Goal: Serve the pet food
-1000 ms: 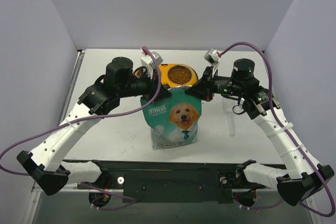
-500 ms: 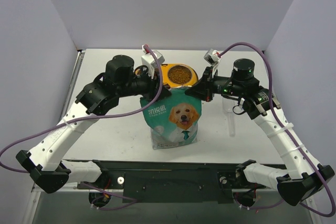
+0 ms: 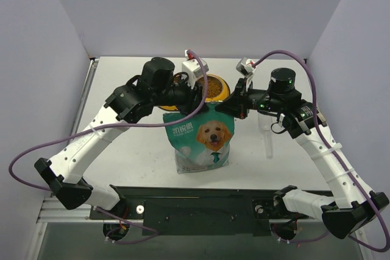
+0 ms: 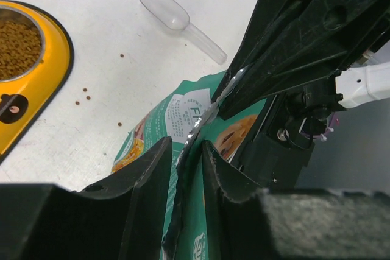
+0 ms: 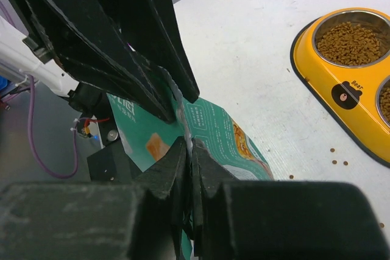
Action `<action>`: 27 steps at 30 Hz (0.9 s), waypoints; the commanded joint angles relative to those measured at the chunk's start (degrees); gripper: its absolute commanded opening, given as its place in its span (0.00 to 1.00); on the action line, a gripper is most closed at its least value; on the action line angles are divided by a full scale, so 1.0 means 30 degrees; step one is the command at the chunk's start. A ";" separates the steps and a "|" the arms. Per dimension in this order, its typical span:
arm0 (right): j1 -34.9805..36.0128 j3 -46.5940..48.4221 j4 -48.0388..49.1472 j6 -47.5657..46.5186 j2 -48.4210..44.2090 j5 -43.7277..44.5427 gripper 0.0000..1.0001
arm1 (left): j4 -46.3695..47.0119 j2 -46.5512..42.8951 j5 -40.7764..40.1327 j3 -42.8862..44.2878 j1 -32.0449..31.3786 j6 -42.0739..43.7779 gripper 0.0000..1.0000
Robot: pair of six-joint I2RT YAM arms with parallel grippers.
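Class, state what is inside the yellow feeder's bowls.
Brown kibble lies in both steel bowls of the yellow feeder in the right wrist view; the bowl bottoms are covered, and the second bowl is cut off.

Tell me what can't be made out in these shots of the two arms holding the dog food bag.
- Inside the bag: no view looks in, and the right gripper pinches its top edge shut.
- Yellow feeder: in the top view its left part is behind the left arm; both wrist views cut it off at the frame edge.
- Left gripper grip: in the left wrist view the bag edge lies between the fingers, but contact is unclear.
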 commanded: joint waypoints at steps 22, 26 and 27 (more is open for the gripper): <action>-0.0068 0.1794 0.0075 0.1070 -0.1280 0.4373 0.59 | -0.0597 -0.0161 -0.0606 0.1237 -0.0618 0.0464 0.48; -0.0097 0.1911 0.0047 0.2038 -0.1515 0.5282 0.71 | -0.0627 -0.0308 -0.0724 0.1090 -0.0589 0.0493 0.52; -0.0098 0.1941 0.0017 0.2186 -0.1602 0.5400 0.72 | -0.0627 -0.0395 -0.0840 0.1032 -0.0588 0.0464 0.52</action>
